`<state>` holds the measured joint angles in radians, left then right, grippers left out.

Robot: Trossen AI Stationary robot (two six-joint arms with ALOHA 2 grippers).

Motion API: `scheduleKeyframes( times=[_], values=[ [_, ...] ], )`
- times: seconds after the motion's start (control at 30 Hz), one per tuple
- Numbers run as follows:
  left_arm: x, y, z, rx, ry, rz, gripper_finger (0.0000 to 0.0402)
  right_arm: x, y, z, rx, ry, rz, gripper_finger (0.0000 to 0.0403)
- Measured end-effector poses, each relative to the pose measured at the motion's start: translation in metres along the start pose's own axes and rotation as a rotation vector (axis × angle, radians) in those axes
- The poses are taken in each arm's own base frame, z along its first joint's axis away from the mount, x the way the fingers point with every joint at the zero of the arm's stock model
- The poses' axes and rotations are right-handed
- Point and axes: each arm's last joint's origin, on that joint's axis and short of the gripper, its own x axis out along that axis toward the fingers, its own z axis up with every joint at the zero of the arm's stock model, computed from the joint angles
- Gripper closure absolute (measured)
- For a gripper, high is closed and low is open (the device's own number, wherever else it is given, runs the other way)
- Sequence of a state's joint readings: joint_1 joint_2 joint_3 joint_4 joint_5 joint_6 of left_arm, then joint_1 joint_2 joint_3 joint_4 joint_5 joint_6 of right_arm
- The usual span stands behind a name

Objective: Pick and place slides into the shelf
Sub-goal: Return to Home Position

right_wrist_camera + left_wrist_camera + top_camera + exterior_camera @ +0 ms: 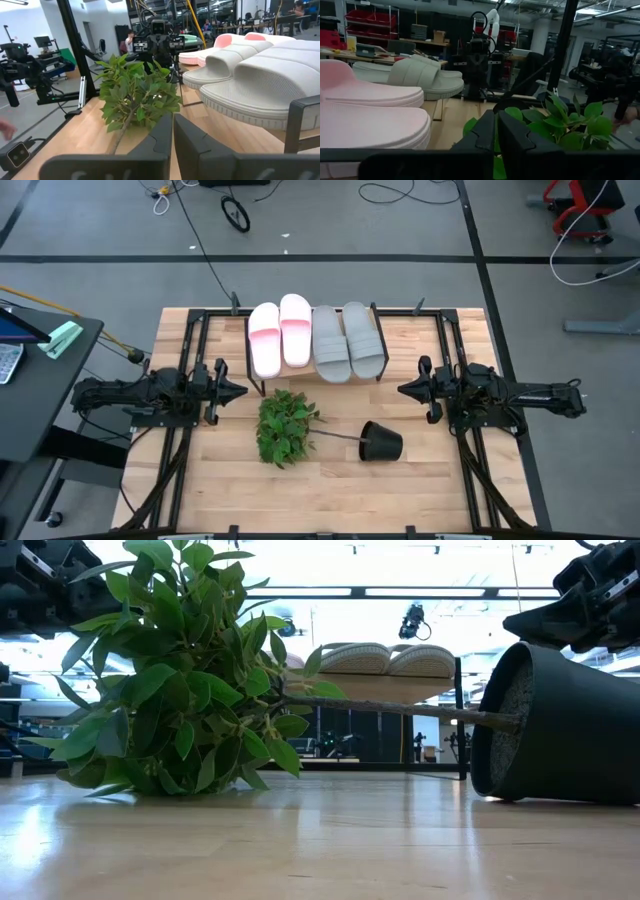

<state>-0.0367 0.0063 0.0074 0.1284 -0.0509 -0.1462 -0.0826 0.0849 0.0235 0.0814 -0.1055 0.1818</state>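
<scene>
Four slides [330,340] I see side by side on the shelf [400,688] at 12 o'clock, the tipped pot [382,443] at 5 o'clock trailing its plant [284,425] across my surface [330,490] before them, left end effector [240,391] at 9 o'clock and right end effector [404,390] at 3 o'clock both pressed together, empty.

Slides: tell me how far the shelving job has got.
Done: both pink slides and both grey slides lie side by side on the shelf. In hand: nothing; left gripper and right gripper sit shut, empty, at the table's sides. Left: no slide is off the shelf.
</scene>
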Motion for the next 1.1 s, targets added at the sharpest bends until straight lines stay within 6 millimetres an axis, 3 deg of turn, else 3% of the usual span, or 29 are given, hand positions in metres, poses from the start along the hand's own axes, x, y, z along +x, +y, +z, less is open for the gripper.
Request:
scheduleKeyframes(
  times=[0.47, 1.1],
  values=[
    [0.0000, 0.0000, 0.0000, 0.000, 0.000, 0.000, 0.0361, 0.0000, 0.0000, 0.0001, -0.001, 0.000, 0.000, 0.0378],
    [0.0000, 0.0000, 0.0000, 0.001, 0.000, 0.000, 0.0371, 0.0000, 0.0001, 0.0003, -0.001, -0.001, 0.000, 0.0380]
  ],
)
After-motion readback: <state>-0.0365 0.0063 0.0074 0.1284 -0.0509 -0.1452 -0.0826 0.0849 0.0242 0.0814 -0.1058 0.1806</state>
